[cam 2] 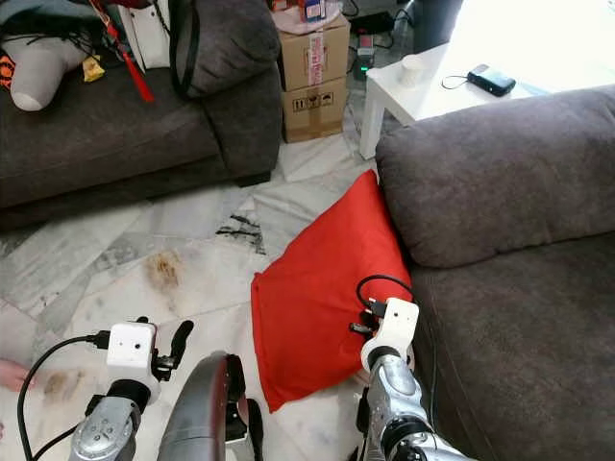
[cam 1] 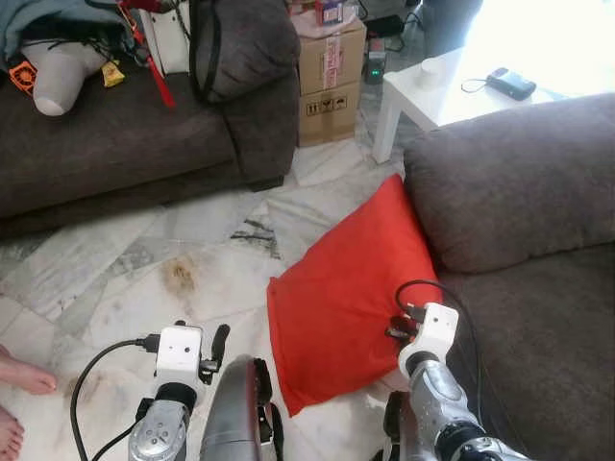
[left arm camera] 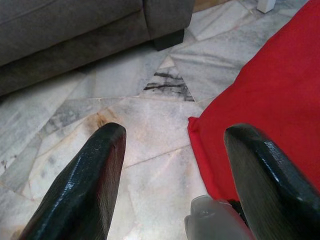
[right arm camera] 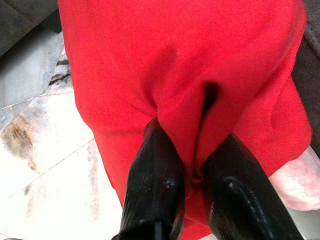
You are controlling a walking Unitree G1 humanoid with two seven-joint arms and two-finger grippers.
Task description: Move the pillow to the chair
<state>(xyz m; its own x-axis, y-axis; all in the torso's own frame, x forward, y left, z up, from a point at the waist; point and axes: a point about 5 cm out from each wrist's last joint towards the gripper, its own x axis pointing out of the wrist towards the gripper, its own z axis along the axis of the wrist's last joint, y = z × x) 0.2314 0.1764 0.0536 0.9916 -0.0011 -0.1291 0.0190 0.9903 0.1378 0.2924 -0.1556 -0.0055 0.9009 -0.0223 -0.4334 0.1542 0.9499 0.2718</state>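
One pillow (cam 1: 351, 288): red, on the marble floor (cam 1: 183, 279), leaning against the front of the grey chair (cam 1: 519, 192) on the robot's right.
Right gripper (right arm camera: 192, 177): at the lower part of the pillow, black fingers (right arm camera: 155, 175) pinching a fold of the red fabric.
Left gripper (left arm camera: 170, 155): above the floor just beside the pillow's corner, fingers (left arm camera: 95, 170) spread wide, holding nothing.
Far side: dark sofa (cam 1: 125, 134), cardboard box (cam 1: 330, 67), white tabletop (cam 1: 452, 86).
Left edge: bare foot of a person (cam 1: 21, 373).
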